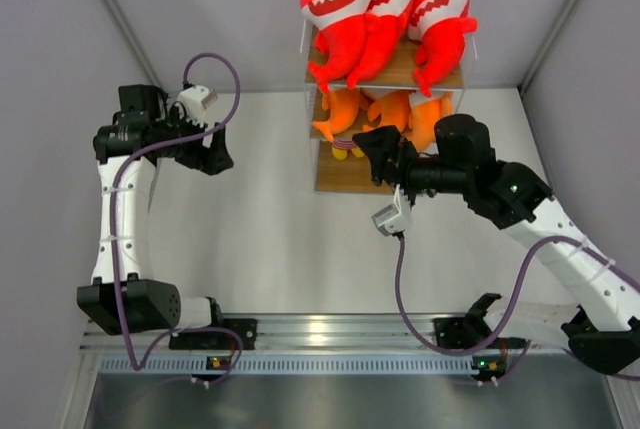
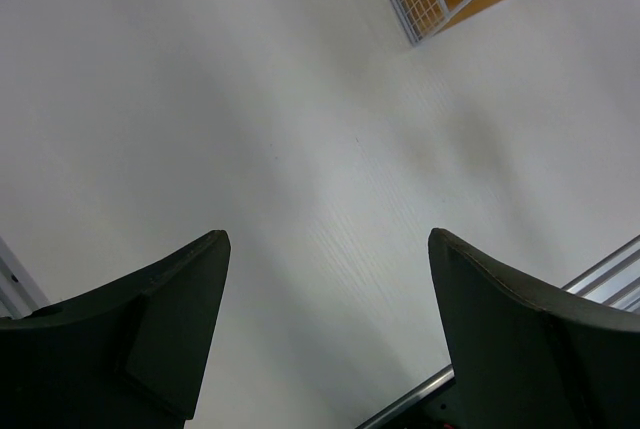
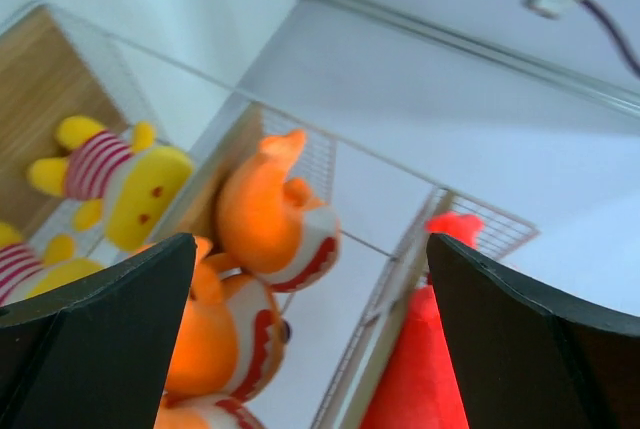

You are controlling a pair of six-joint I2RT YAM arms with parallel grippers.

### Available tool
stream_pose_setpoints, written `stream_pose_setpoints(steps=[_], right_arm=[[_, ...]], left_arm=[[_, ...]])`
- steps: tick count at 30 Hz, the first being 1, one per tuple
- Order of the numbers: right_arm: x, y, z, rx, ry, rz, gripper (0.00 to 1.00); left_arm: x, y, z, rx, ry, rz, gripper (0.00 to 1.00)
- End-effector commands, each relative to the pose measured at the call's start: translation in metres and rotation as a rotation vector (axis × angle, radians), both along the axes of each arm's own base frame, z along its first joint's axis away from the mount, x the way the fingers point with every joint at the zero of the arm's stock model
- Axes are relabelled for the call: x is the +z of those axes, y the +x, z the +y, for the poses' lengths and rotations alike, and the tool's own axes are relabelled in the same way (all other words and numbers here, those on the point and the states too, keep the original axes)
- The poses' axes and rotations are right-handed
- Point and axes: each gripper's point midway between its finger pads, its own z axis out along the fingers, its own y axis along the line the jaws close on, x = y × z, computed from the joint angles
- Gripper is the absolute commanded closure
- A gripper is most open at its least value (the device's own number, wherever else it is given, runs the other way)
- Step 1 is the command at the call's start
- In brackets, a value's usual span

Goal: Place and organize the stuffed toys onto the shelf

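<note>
Right fingers (image 3: 100,329) are spread wide with nothing between them. Your right gripper (image 3: 310,249) points into the shelf (image 1: 335,177) from its near side, close to the middle and lowest boards and touching no toy that I can see. Wide and empty this close suits either nudging a fish straight or pulling clear. I can't tell which.

Left fingers (image 2: 150,309) are also spread and empty. Your left gripper (image 2: 328,239) hangs over bare table (image 1: 280,239), well apart from the shelf toward the left edge. Only a shelf corner shows at the top right of its wrist view. It is probably parked there so the right arm has the shelf to itself.

The shelf stands at the table's far edge, right of centre.
- **Top board:** three red shark plushes (image 1: 385,29) sit side by side, touching. Their toothy heads are toward the far edge and their tails drape to the near edge.
- **Middle board:** three orange fish plushes (image 1: 395,109) are packed tight against each other. The right wrist view catches one (image 3: 270,214) leaning on its neighbour, right against the wire side.
- **Lowest board:** yellow plushes in red-and-white stripes (image 3: 120,174) sit at the left end. At least two show, and the rest of that board is bare wood.

It's one kind per tier, so the sorting reads as deliberate, with like beside like. No toy shows on the table in the top view. I'd judge placing done and only straightening left, if anything. The fish sit crooked, so watch for knocking one off the near edge.
</note>
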Motion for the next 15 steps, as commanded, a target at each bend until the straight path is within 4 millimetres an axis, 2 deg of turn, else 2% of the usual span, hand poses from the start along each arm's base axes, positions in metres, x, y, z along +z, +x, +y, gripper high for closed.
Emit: stream_pose_setpoints(steps=[1, 2, 3, 4, 6, 9, 10, 12, 13, 15], right_arm=[[0.088, -0.017, 0.024, 0.063, 0.327, -0.135, 0.01], [0.093, -0.016, 0.023, 0.009, 0.414, -0.038, 0.01], [0.125, -0.023, 0.025, 0.022, 0.539, -0.069, 0.01], [0.132, -0.026, 0.025, 0.001, 0.615, 0.012, 0.01], [0.162, -0.032, 0.022, -0.002, 0.745, 0.041, 0.01], [0.196, -0.043, 0.013, -0.002, 0.942, 0.232, 0.01], [0.218, -0.047, 0.006, 0.006, 1.081, 0.340, 0.01], [0.239, -0.051, -0.007, 0.010, 1.231, 0.441, 0.01], [0.249, -0.048, -0.017, -0.010, 1.363, 0.551, 0.01], [0.254, -0.043, -0.029, -0.043, 1.482, 0.665, 0.05]], left_arm=[[-0.006, -0.006, 0.009, 0.048, 0.031, 0.012, 0.13], [-0.007, -0.007, 0.008, 0.045, 0.029, 0.015, 0.13], [-0.009, -0.008, 0.007, 0.040, 0.020, 0.022, 0.14], [-0.010, -0.009, 0.004, 0.031, 0.008, 0.025, 0.14], [-0.011, -0.011, 0.001, 0.021, -0.011, 0.032, 0.14], [-0.013, -0.011, -0.005, -0.003, -0.038, 0.041, 0.14], [-0.014, -0.012, -0.006, -0.008, -0.044, 0.046, 0.14], [-0.016, -0.012, -0.008, -0.020, -0.053, 0.048, 0.15], [-0.019, -0.013, -0.008, -0.023, -0.053, 0.054, 0.15], [-0.021, -0.015, -0.010, -0.041, -0.051, 0.051, 0.16]])
